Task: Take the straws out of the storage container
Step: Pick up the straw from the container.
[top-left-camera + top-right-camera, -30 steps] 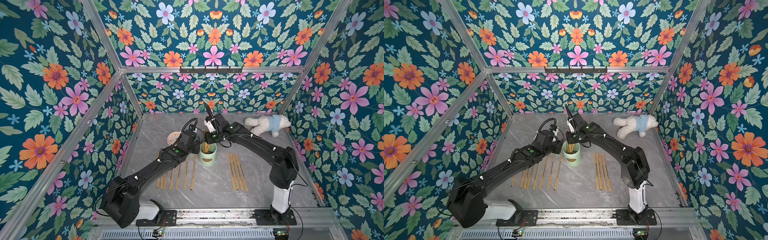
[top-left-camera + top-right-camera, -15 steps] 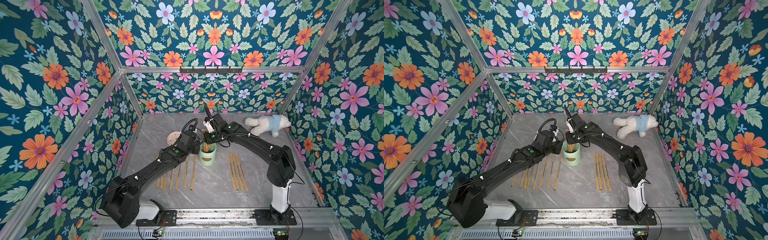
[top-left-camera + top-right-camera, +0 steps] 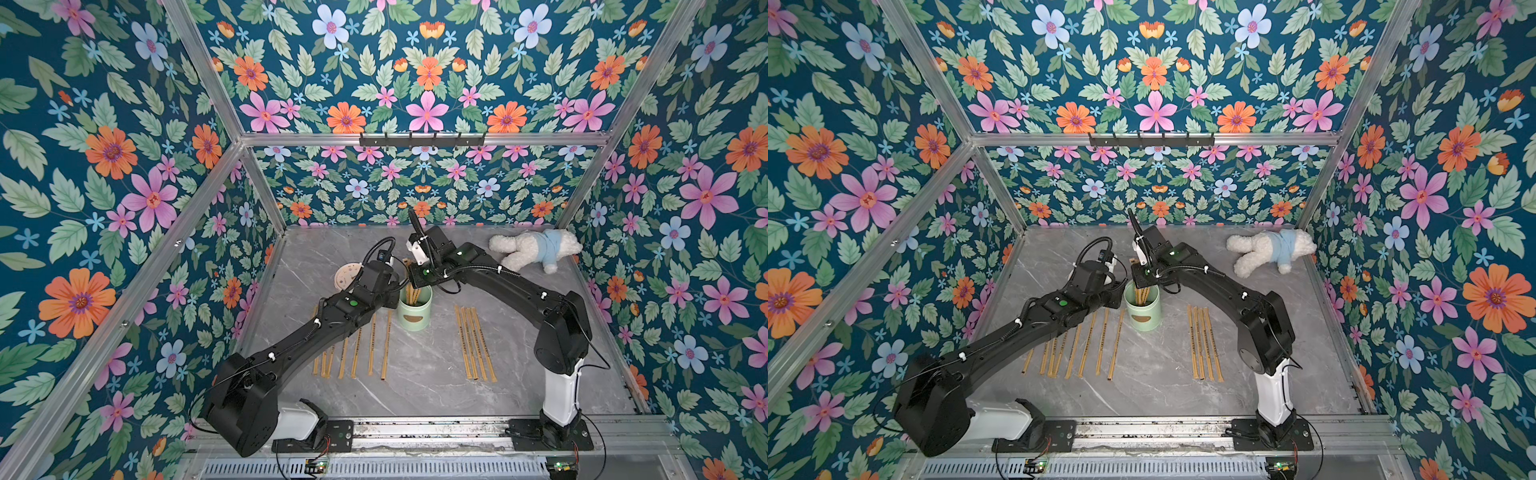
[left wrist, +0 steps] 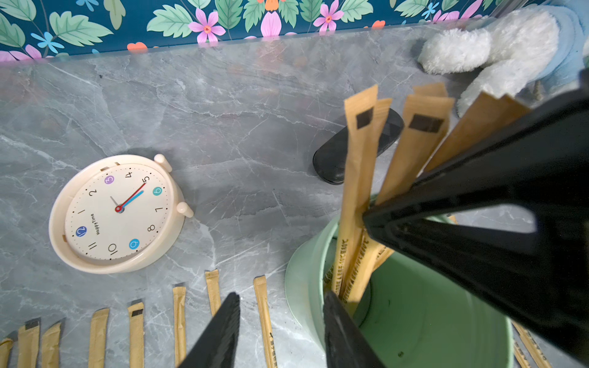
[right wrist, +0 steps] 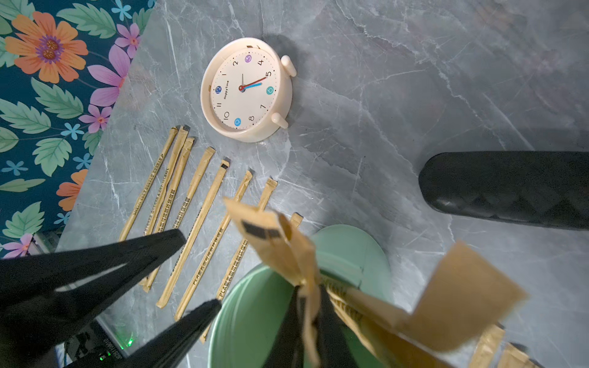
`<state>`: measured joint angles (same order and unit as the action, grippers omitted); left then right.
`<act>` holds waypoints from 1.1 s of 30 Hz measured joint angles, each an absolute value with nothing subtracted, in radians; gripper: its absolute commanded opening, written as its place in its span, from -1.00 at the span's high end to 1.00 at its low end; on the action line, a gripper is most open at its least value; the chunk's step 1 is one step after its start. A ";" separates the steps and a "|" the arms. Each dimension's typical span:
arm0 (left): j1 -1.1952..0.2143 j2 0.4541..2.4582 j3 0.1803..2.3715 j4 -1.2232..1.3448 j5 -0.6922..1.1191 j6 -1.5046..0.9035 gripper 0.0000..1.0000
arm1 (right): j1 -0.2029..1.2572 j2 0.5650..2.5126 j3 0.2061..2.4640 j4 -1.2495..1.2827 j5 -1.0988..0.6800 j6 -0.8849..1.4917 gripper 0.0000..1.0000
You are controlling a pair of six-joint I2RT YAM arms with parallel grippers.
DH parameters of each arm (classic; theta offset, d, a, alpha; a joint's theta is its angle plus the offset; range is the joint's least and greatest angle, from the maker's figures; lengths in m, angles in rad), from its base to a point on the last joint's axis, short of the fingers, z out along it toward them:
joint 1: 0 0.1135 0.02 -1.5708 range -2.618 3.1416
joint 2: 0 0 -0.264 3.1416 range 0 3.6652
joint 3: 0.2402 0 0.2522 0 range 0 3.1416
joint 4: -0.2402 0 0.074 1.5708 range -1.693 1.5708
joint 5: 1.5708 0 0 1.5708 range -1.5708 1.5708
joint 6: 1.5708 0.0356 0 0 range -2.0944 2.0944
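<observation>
Mint-green canister [image 3: 414, 316] stands upright mid-table, between two rows of paper-wrapped straws [image 3: 473, 345] lying flat. Several more stand inside. Right gripper [image 5: 309, 296] is pinched tight on one standing straw above the rim. Left gripper [image 4: 281, 294] is partly open, straddling the canister's left wall; contact unclear.

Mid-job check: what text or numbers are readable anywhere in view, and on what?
"HappyTime": clock face.
"1" to "12": hour numerals on that face.
"PLA", then print too small to read: straws on the table.
Print on standing straws in the storage container: too blurred.
The container's brown label: no words visible.
Digits on a small sticker: too blurred.
</observation>
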<state>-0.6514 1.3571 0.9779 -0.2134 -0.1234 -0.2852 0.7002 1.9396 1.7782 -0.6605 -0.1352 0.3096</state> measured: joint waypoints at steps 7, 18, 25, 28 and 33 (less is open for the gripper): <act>-0.651 1.357 0.979 -0.213 -0.122 -0.286 0.09 | 0.700 1.901 1.768 -0.671 -0.135 0.307 0.83; -0.651 1.357 0.986 -0.213 -0.110 -0.298 0.09 | 0.706 1.810 1.757 -0.706 -0.121 0.292 0.83; -0.651 1.357 1.004 -0.214 -0.110 -0.309 0.09 | 0.706 1.732 1.780 -0.736 -0.113 0.283 0.82; -0.650 1.357 1.011 -0.215 -0.110 -0.315 0.10 | 0.706 1.693 1.800 -0.755 -0.101 0.277 0.81; -0.649 1.357 1.015 -0.217 -0.107 -0.324 0.10 | 0.707 1.581 1.810 -0.791 -0.096 0.271 0.81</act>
<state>-0.6495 1.3571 1.0145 -0.2173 -0.1074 -0.3241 0.7067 1.5814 1.8103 -0.7910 -0.0963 0.2714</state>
